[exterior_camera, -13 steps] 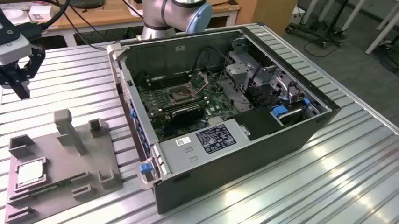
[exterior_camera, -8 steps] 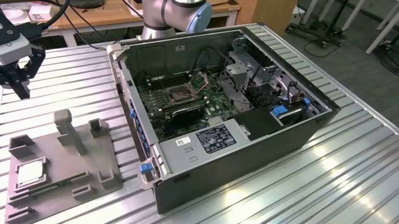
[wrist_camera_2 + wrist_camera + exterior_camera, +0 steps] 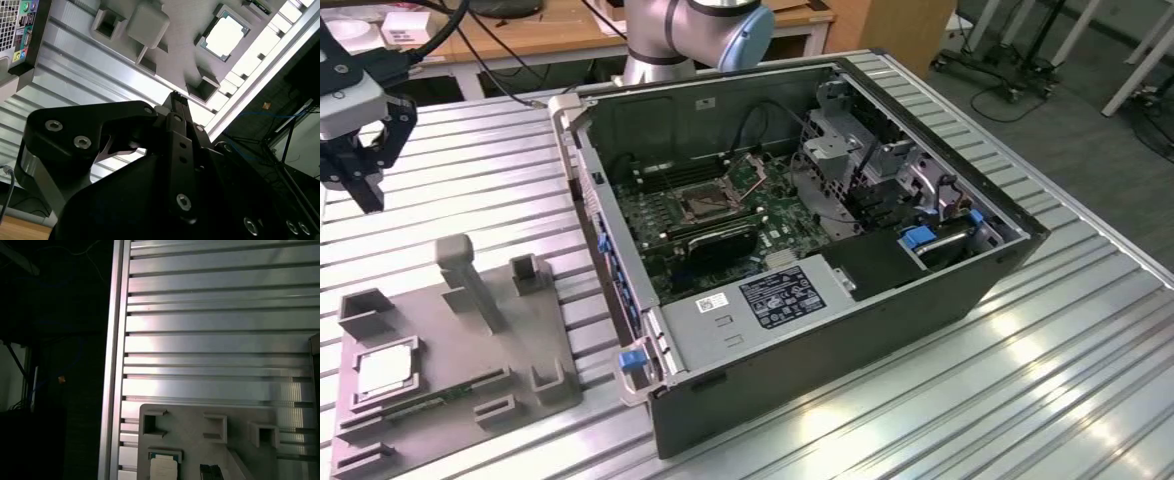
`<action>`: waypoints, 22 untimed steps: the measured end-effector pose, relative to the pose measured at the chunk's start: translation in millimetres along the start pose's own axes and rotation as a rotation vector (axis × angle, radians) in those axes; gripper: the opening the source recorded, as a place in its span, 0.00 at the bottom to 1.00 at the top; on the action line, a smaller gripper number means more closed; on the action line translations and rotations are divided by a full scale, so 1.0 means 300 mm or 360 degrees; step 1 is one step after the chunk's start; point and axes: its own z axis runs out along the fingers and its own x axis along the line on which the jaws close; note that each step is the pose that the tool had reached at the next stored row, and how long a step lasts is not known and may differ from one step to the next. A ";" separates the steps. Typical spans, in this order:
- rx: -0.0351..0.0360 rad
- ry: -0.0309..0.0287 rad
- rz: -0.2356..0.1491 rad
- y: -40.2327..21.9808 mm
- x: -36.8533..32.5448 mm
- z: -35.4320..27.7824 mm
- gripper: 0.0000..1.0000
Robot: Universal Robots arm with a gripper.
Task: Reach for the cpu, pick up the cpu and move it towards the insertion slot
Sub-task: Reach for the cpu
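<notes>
At the exterior view's left, the gripper (image 3: 368, 200) hangs above the bare slotted table (image 3: 480, 160), on the far side of the grey holder (image 3: 520, 340). In the second wrist view the gripper (image 3: 177, 96) has its fingers pressed together with nothing between them, and its tip is clear of every part.

Near the holder's left edge, the cpu (image 3: 383, 372) lies flat in a square pocket, pale face up, well apart from the gripper; both wrist views show it seated there (image 3: 225, 37) (image 3: 164, 469). Just in front of the cpu, on the near side, a memory stick (image 3: 434, 398) lies in its own groove. A tall post (image 3: 467, 280) and several small blocks rise from the holder, on the side between the cpu and the gripper.

Right of the holder stands the open computer case (image 3: 854, 330); its left wall, with a blue latch (image 3: 634, 360), rises between the holder and the board inside. The insertion slot (image 3: 707, 205) sits on the green board, far from the cpu, with long black memory slots (image 3: 718, 238) just beside it on the near side. Right of the slot stands a metal drive cage (image 3: 854, 160); the arm's base (image 3: 687, 30) stands beyond the case's far wall.
</notes>
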 end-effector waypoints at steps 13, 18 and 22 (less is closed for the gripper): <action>0.0000 -0.00001 -0.0001 -0.013 0.058 0.004 0.11; 0.0000 -0.00002 -0.0003 -0.044 0.073 0.008 0.11; 0.0000 0.00001 -0.0005 -0.067 0.087 0.010 0.11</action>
